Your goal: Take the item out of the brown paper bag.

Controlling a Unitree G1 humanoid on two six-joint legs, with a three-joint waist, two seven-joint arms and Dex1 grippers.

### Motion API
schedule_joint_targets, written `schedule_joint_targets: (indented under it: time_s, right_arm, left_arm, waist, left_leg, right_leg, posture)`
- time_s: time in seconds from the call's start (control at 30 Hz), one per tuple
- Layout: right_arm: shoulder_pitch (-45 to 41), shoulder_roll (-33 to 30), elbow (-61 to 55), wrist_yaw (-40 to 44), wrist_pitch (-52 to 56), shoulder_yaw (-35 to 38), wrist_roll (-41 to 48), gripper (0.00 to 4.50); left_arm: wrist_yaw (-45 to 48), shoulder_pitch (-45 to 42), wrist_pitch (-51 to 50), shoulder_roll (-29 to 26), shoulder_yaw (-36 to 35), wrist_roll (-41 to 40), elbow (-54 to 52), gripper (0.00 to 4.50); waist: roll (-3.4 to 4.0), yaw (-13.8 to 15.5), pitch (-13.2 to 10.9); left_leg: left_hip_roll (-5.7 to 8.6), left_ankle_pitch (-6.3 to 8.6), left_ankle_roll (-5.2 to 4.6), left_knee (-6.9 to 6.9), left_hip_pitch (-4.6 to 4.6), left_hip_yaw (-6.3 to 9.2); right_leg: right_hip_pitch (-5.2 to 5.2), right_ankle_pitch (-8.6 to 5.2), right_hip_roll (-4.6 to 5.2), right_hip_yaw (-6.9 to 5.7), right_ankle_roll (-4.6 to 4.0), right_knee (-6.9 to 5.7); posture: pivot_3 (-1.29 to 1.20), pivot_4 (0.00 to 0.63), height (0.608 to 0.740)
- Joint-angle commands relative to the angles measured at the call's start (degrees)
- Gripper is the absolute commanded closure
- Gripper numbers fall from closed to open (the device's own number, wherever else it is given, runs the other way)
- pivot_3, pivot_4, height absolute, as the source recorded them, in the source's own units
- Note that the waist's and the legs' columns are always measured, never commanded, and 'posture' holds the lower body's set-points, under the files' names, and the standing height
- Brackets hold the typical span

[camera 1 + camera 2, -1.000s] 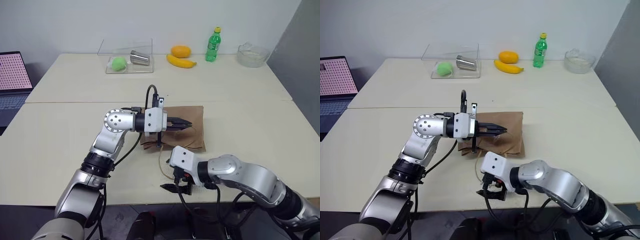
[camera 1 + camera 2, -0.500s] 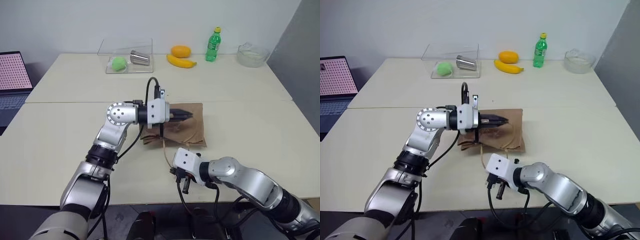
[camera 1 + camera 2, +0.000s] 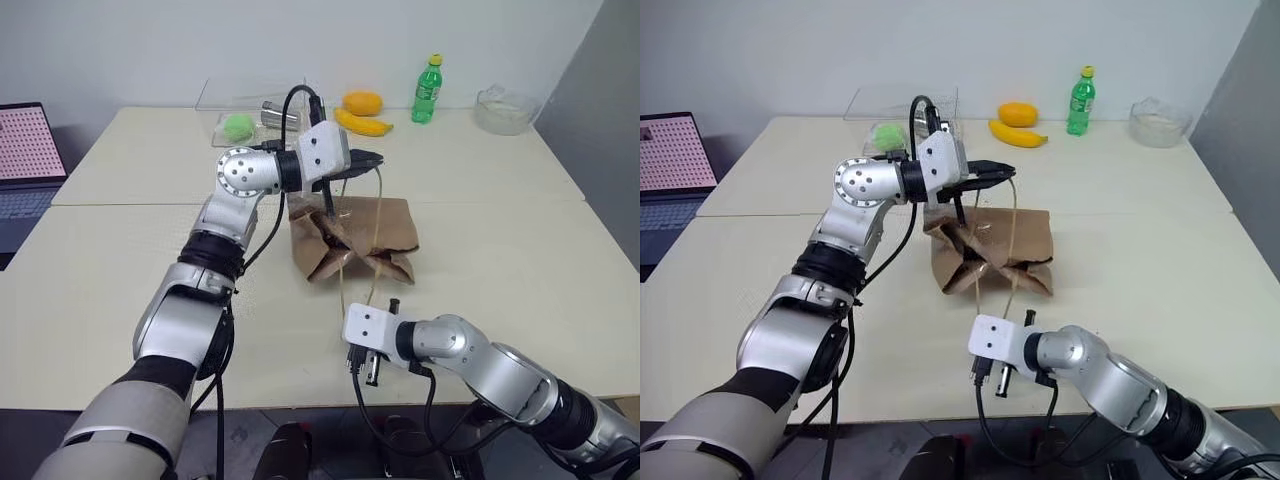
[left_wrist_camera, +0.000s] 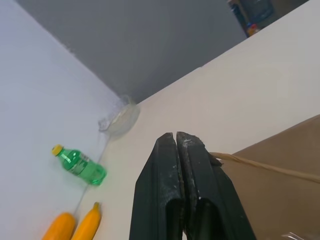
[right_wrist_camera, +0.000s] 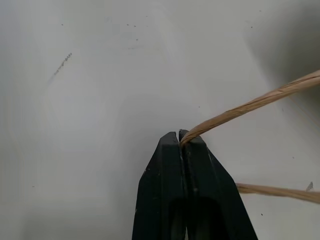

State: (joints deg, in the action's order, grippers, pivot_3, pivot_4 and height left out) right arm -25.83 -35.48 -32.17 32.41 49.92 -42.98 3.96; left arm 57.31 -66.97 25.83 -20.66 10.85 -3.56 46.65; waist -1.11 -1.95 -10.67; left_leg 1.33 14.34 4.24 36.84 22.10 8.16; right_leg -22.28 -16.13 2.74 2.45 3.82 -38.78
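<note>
Bag (image 3: 352, 238) first: your brown paper bag sits crumpled near the middle of the table (image 3: 500, 200), the upper side of its near end pulled up and its mouth sagging open toward you. Your left gripper (image 3: 368, 159) is raised above the bag's far edge, pointing across to your right, with its black fingers pressed together on one tan cord handle (image 3: 377, 215); the wrist view shows the cord leaving from beside the closed tips. Your right gripper (image 3: 366, 371) sits low near the table's front edge, well short of the bag, and its fingers (image 5: 180, 150) are pinched tight on the other cord handle (image 5: 250, 105), which runs up from the tips to the bag. You cannot see the red item from either eye, so I cannot tell whether it lies inside the folds. Along the far edge you have a green bottle (image 3: 427, 90), an orange fruit (image 3: 361, 102) touching a banana (image 3: 362, 124), a glass bowl (image 3: 505, 109) at the far right corner, and a clear tray (image 3: 225, 130) holding a green ball (image 3: 237, 126). A laptop (image 3: 25, 160) stands at your far left.
</note>
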Motion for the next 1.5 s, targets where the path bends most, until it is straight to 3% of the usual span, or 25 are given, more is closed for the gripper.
schedule_joint_targets:
  time_s: [0.03,0.47,0.63,0.77,1.07,1.37,1.5]
  right_arm:
    - [2.24,-0.99,1.8,2.42,1.55,-2.36,-1.0,4.48]
    - [3.19,-0.26,2.15,4.73,1.51,-1.52,-3.58,4.48]
    - [2.33,2.66,1.67,3.27,1.14,1.88,-4.02,4.48]
    - [1.74,5.2,0.04,2.56,2.05,5.48,-3.65,3.56]
    - [-2.25,3.62,-8.38,5.98,8.2,11.87,-0.4,0.39]
    - [-3.44,-5.18,-20.4,16.11,13.67,28.33,13.97,0.39]
    - [-5.31,-5.83,-21.62,16.81,16.88,33.62,19.92,0.39]
  left_arm:
    - [-3.42,-6.27,2.79,0.2,-3.93,-0.71,1.81,4.5]
    - [-3.79,-10.95,6.2,0.96,-6.67,-0.95,7.25,4.5]
    - [5.5,-9.5,-0.84,1.57,-8.49,-7.13,3.52,4.5]
    - [15.82,-4.19,-10.68,0.02,-7.08,-11.68,-5.7,4.5]
    - [19.22,3.6,-25.1,-2.53,-5.95,-13.4,-21.13,4.5]
    - [18.46,4.62,-30.24,-2.54,-6.68,-14.03,-25.48,4.5]
    - [17.1,4.34,-33.36,-2.65,-7.66,-15.31,-26.58,4.5]
  waist:
    - [0.0,0.0,0.0]
    - [-0.02,-0.03,-0.01]
    - [-0.03,-0.12,-0.01]
    - [-0.02,-0.93,-0.01]
    - [0.0,-1.31,-0.05]
    - [-0.01,-0.96,-0.05]
    - [-0.01,-1.02,-0.06]
  left_leg:
    - [0.01,0.0,0.0,0.0,0.01,0.01]
    - [0.12,0.0,0.01,-0.03,0.02,0.06]
    - [0.1,0.0,0.01,-0.03,0.02,0.07]
    - [0.09,0.0,0.01,-0.02,0.02,0.05]
    - [0.08,0.0,0.01,-0.01,0.05,0.13]
    - [0.12,0.0,0.01,-0.03,0.08,0.13]
    - [0.1,0.01,0.01,-0.03,0.09,0.12]
  right_leg:
    - [0.0,-0.01,0.01,-0.01,0.02,0.0]
    - [0.02,-0.07,0.14,-0.06,0.11,0.01]
    - [0.01,-0.07,0.13,-0.07,0.11,0.0]
    - [-0.01,-0.07,0.12,-0.06,0.11,-0.08]
    - [-0.04,-0.04,0.1,-0.07,0.06,-0.12]
    - [-0.03,-0.04,0.15,-0.1,0.06,-0.07]
    - [-0.03,-0.04,0.15,-0.1,0.06,-0.07]
  posture:
    - [0.0,0.15,0.74]
    - [0.0,0.15,0.74]
    - [0.0,0.15,0.74]
    - [0.0,0.15,0.74]
    - [0.0,0.15,0.74]
    - [0.0,0.15,0.74]
    - [0.0,0.15,0.74]
